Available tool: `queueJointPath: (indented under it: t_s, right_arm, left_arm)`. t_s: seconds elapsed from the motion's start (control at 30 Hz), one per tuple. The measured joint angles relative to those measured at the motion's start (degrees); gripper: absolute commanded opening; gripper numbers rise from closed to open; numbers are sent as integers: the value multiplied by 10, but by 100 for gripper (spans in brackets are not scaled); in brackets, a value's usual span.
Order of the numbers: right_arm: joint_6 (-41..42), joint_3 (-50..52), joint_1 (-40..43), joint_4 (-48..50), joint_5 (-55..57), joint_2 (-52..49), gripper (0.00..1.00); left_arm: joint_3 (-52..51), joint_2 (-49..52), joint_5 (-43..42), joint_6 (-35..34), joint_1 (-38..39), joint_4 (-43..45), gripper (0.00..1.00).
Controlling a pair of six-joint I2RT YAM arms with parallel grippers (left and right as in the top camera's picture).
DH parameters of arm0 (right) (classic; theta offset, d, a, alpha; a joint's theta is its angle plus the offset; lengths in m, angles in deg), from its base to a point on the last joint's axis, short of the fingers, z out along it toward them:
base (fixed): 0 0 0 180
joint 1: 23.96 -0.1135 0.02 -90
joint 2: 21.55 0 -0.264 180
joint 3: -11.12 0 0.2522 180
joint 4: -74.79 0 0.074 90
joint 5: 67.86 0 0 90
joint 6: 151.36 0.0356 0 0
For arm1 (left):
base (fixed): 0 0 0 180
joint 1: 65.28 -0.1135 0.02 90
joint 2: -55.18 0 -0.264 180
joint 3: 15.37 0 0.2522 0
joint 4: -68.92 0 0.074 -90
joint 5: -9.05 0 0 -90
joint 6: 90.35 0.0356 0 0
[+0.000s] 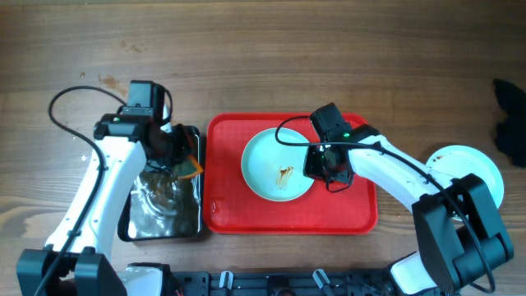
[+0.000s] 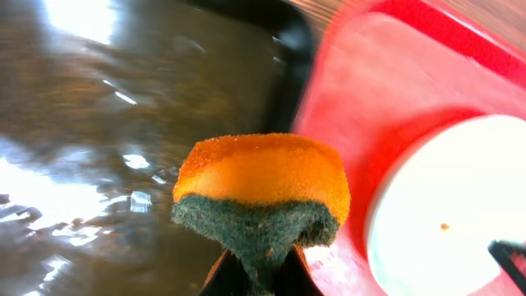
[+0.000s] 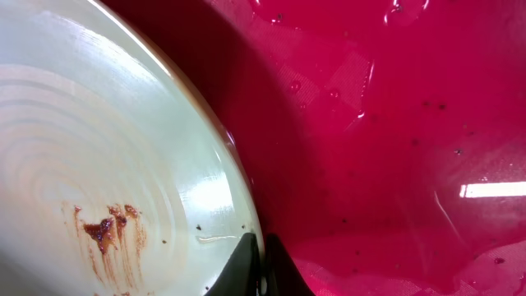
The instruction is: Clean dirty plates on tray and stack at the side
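Observation:
A pale blue plate [image 1: 275, 164] with a brown sauce smear lies on the red tray [image 1: 353, 210]. My right gripper [image 1: 322, 164] is shut on the plate's right rim. In the right wrist view the fingers [image 3: 261, 267] pinch the rim of the plate [image 3: 99, 164], with the tray [image 3: 394, 123] wet beside it. Clean plates [image 1: 464, 168] lie on the table at the right. My left gripper [image 1: 177, 152] is shut on an orange and green sponge [image 2: 261, 193] held over the black tray [image 1: 160, 205]. The plate [image 2: 452, 214] shows in the left wrist view.
The black tray [image 2: 107, 123] holds dirty water. A dark object [image 1: 511, 115] lies at the table's right edge. Cables run along both arms.

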Motion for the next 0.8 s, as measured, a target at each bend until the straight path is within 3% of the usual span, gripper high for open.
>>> queueJointPath:
  t_s: [0.2, 0.57, 0.8]
  right_arm:
    - [-2, 0, 0, 0, 0, 0, 5]
    - [-2, 0, 0, 0, 0, 0, 4]
    - [-2, 0, 0, 3, 0, 0, 5]
  left_arm:
    - [0, 0, -46, 34, 13, 5, 4]
    - [0, 0, -53, 39, -78, -8, 4]
    - [0, 0, -72, 121, -26, -14, 4]
